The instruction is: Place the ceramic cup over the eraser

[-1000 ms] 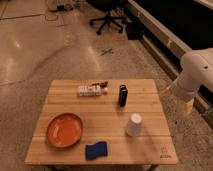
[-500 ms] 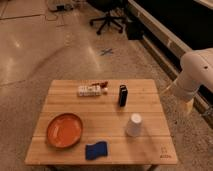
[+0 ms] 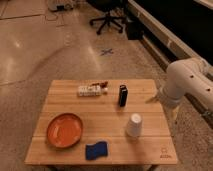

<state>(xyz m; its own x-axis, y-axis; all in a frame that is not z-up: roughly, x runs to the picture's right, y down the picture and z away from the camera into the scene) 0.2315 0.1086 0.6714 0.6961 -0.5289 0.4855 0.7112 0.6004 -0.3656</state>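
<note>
**Cup and eraser stand apart on the table**

Take the slim black upright eraser (image 3: 122, 95) as your mark, near the back of the light wooden table (image 3: 60, 152). The plain white ceramic cup (image 3: 133, 125) stands just in front of it, slightly right, not touching. Nothing lies between them. A white bottle lies left of the eraser, while a round orange plate (image 3: 64, 131) and a blue wavy-edged pad (image 3: 95, 150) sit front-left. The gripper (image 3: 154, 99) hangs right of the eraser at the table edge, mostly hidden by the white arm (image 3: 187, 82). It is spread wide.
</note>
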